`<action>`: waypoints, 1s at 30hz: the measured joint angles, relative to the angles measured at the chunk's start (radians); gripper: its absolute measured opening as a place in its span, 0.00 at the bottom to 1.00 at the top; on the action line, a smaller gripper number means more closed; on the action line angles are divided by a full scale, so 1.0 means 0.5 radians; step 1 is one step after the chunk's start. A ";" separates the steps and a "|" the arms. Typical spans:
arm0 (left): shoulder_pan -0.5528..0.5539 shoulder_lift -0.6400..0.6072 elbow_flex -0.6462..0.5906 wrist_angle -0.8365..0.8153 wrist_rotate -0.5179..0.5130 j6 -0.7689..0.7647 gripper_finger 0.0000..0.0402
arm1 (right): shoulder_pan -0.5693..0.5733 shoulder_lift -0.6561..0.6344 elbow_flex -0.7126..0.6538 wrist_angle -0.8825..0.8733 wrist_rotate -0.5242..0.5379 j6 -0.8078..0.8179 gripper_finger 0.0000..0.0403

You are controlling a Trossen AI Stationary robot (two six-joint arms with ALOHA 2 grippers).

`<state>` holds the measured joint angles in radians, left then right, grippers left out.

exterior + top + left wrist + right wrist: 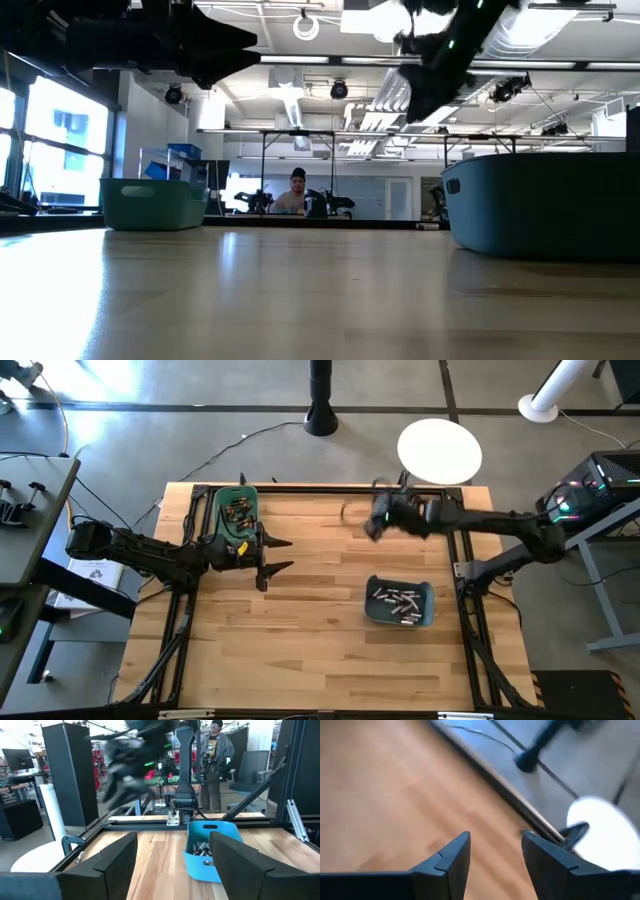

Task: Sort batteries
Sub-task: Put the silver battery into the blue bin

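Both the left pincer (pixel 283 557) and right pincer (pixel 495 851) gape empty over the wooden table (pixel 320 650).

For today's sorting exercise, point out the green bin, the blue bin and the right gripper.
green bin (pixel 219 506), high view, on its left rim.
blue bin (pixel 424 616), high view, on its right wall.
right gripper (pixel 495 854), right wrist view, midway between its open fingertips.

Two dark, jointed arms, left arm (pixel 140 550) and right arm (pixel 500 525), each end in angular black fingers (pixel 447 860), green light glowing on the right.
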<state>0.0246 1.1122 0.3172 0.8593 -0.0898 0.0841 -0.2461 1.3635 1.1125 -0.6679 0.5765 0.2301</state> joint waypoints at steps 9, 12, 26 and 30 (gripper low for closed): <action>0.002 0.000 0.000 0.003 0.000 0.011 0.59 | -0.894 0.367 -0.192 0.458 -0.617 0.136 0.41; 0.003 0.000 0.000 0.010 -0.001 0.022 0.59 | -1.024 0.578 -0.175 0.536 -0.609 0.216 0.37; 0.002 0.000 0.000 -0.002 -0.008 0.035 0.59 | -1.100 1.015 -0.168 1.009 -0.450 0.325 0.01; 0.002 0.000 0.000 -0.006 -0.008 0.033 0.59 | -1.080 1.042 -0.167 0.862 -0.490 0.346 0.03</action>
<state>0.0257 1.1122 0.3172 0.8565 -0.0937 0.1005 -0.7863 1.8843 1.0290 -0.2369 0.3317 0.4032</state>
